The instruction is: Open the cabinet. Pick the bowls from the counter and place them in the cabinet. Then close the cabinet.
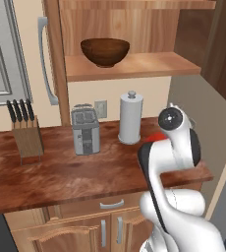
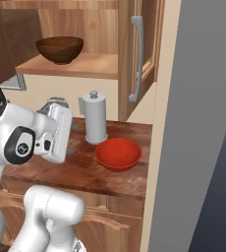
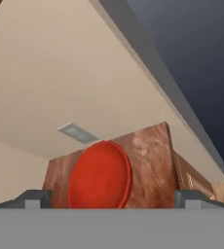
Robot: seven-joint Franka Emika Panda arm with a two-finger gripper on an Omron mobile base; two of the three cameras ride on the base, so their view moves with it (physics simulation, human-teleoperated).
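The cabinet (image 1: 134,64) stands open, the brown bowl (image 1: 105,51) already shelved. The red bowl (image 2: 119,153) sits near the counter (image 1: 61,172)'s right end. The gripper (image 3: 112,198), spread wide and empty, should be lowered over the near rim, one finger inside, before being clenched.

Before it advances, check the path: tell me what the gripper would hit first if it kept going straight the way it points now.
Most likely the red bowl. In the hand view it sits between the open gripper fingertips, on the counter. Depth is hard to judge, so how far off it is stays unclear.
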